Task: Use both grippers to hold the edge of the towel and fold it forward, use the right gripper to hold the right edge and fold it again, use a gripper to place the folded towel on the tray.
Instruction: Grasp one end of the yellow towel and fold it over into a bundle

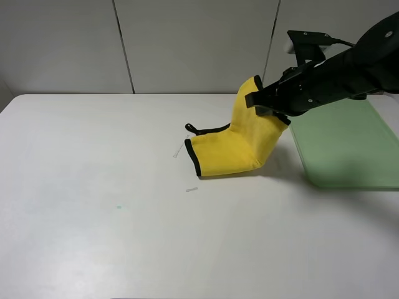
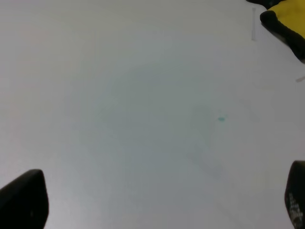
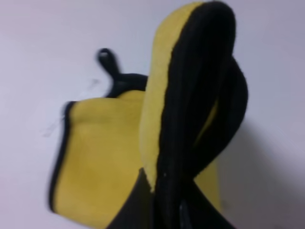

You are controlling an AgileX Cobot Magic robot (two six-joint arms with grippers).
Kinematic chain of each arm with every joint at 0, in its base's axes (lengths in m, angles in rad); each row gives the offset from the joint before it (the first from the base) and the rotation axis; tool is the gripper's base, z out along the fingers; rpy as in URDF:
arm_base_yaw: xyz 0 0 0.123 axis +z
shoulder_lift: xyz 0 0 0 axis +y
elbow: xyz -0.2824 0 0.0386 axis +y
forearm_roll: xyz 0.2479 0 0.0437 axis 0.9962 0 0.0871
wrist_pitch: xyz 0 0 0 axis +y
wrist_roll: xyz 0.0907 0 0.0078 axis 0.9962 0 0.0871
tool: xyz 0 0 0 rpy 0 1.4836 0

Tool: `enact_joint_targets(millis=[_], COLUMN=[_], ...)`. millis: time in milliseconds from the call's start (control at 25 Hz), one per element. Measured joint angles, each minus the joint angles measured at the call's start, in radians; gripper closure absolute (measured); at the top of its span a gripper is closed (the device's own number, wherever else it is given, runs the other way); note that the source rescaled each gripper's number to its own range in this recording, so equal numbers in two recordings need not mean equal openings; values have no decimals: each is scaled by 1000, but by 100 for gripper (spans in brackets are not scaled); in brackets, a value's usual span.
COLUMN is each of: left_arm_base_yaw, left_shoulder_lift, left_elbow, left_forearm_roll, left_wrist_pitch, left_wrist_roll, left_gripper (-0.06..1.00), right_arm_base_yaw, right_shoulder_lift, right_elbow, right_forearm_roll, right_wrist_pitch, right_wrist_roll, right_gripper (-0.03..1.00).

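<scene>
Though only its wrist view shows the wide-spread left pincer (image 2: 159, 198), the right pincer (image 1: 257, 101) grips the towel (image 1: 230, 152)

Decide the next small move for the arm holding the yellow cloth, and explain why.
Probably swing the right end effector leftward and down, laying the held edge over the half lying flat on the white table. The fluffy yellow black-trimmed towel looks like a strip folded once, one end raised in the shut end effector, so the second fold seems unfinished.
</scene>
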Motion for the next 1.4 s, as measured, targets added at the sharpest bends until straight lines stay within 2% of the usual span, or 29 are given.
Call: enact_joint_targets(millis=[160,440,840,1160,1200,1280,1400], left_arm_base_yaw=[0,0,0,0,0,0,0], left_shoulder_lift=[0,0,0,0,0,0,0], left_elbow=[0,0,0,0,0,0,0], left_forearm_roll=[0,0,0,0,0,0,0], left_wrist_pitch=[0,0,0,0,0,0,0], left_wrist_roll=[0,0,0,0,0,0,0], left_gripper=[-6,-6,-6,-6,-6,-6,-6], right_arm_base_yaw=[57,100,128,135,135,137,148], right_shoulder_lift=[0,94,229,243,243,243,230], right_elbow=[0,0,0,0,0,0,0], right_forearm_roll=[4,24,46,53,53,54,65], right_wrist_pitch=[-35,-97,-230,-250,-250,-251,-252], right_wrist_roll=[71,169,215,217,216,214,214], right_gripper=[93,93,93,93,90,75,27])
